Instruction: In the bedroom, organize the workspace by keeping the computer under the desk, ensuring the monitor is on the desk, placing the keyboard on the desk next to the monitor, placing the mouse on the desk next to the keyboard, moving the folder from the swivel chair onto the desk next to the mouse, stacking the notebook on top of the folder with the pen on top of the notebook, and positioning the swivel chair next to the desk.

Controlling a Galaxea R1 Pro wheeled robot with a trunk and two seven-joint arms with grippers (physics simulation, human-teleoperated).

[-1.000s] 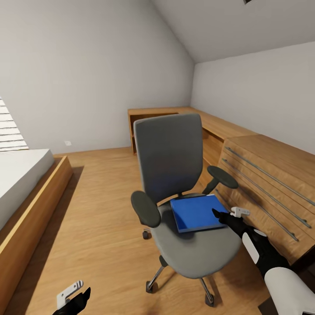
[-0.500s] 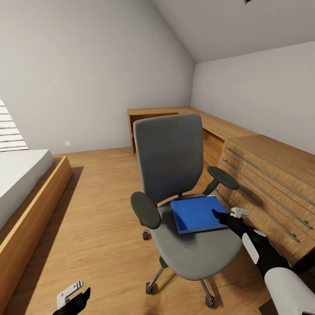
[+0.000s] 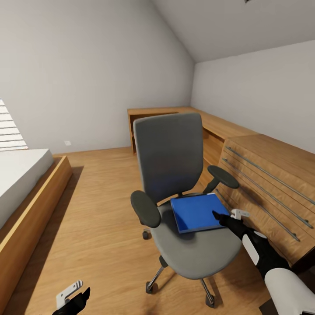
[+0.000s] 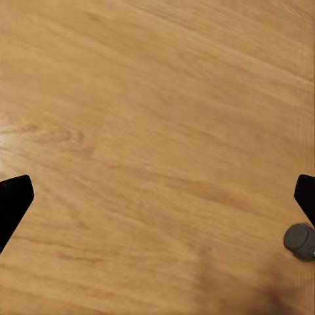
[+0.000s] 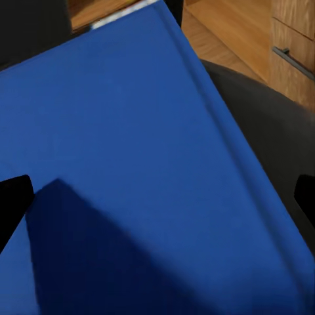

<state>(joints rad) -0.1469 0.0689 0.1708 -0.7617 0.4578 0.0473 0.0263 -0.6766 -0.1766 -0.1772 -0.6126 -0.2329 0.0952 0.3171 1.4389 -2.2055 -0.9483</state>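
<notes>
The grey swivel chair (image 3: 168, 162) stands in the middle of the wooden floor, its back towards the far wall. The bright blue folder (image 3: 196, 212) lies flat on its seat. My right gripper (image 3: 222, 218) hovers at the folder's near right corner, open. In the right wrist view the folder (image 5: 144, 164) spreads under the open gripper (image 5: 157, 200), whose black fingertips (image 5: 13, 203) sit far apart with nothing held. My left gripper (image 3: 75, 297) hangs low at the near left, open over bare floor (image 4: 157, 131).
A light wooden drawer unit (image 3: 267, 183) with long bar handles runs along the right, close to the chair's armrest (image 3: 223, 176). A wooden counter (image 3: 175, 113) sits at the back. The bed frame (image 3: 30, 218) is at the left. A chair caster (image 4: 299, 241) is near my left gripper.
My right gripper has dipped slightly towards the folder's corner. The chair, the folder and my left gripper have not moved.
</notes>
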